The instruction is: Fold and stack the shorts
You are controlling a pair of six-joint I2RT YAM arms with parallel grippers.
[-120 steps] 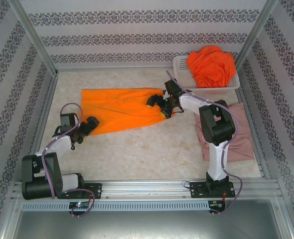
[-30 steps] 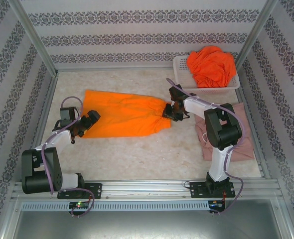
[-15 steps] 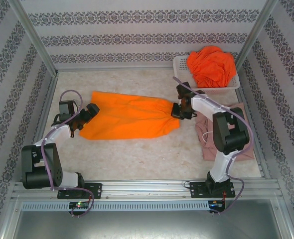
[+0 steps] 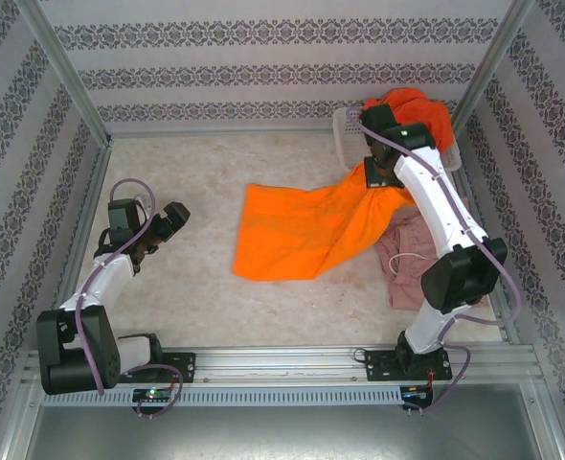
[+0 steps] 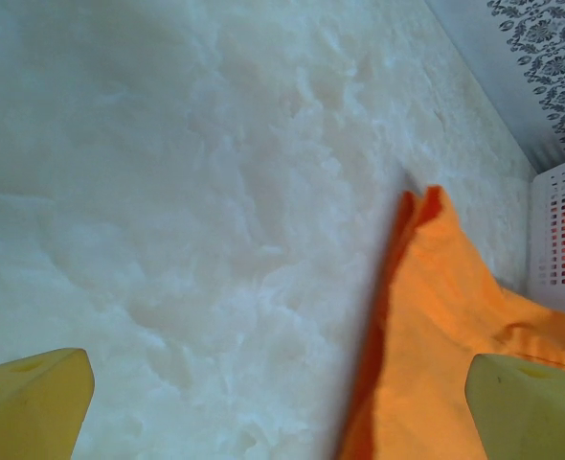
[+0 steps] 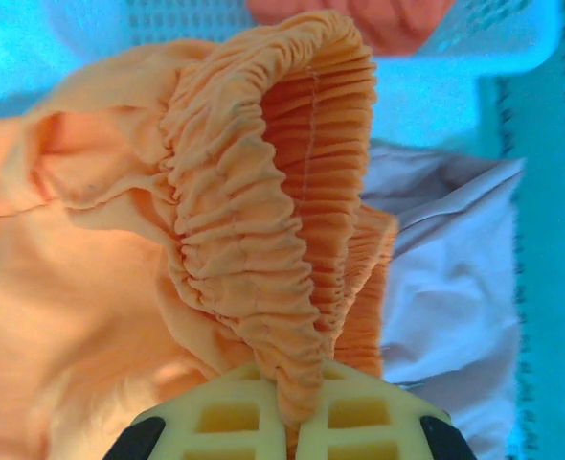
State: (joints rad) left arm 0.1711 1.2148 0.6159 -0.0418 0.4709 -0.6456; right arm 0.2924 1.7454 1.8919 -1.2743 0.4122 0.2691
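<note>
Right wrist view: right gripper (image 6: 288,414) clamps orange shorts (image 6: 254,220) by ruched waistband, partly hiding pink shorts (image 4: 412,276); left gripper (image 5: 282,398) gapes over fuzzy table (image 5: 168,192).

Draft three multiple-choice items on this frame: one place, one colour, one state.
1. Where on the table do the pink shorts lie? A) left edge B) right side C) middle
2. What colour are the shorts in the right gripper? A) orange B) pink C) white
3. What is the left gripper's state? A) shut on cloth B) open, holding nothing C) shut on a cord

Key: 1 B, they lie right of centre in the top view; 2 A, it pinches the orange shorts by the gathered waistband; 3 B, its fingers stand apart over bare table.
</note>
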